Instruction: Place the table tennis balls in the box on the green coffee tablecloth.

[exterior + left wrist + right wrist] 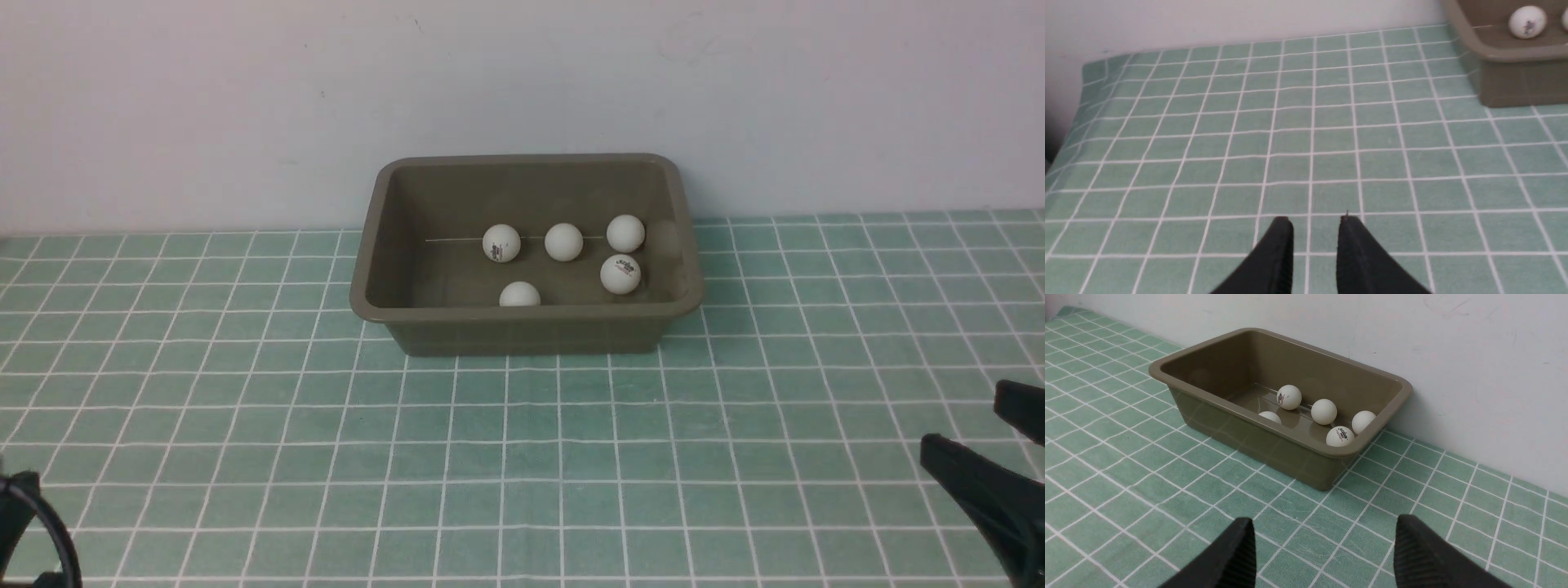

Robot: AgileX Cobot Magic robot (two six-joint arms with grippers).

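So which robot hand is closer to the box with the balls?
Probably the right. The right gripper hovers on the box's right side, jaws open and empty. The left gripper, slightly open, hangs over bare cloth farther off on the box's left side.

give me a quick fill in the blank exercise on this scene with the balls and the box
1. The number of table tennis balls lying inside the box is ____.
2. The box stands on a checked cloth whose color is ____.
3. The right gripper has its jaws apart and holds ____.
4. Behind the box rises a plain white ____.

Missing words: five; green; nothing; wall
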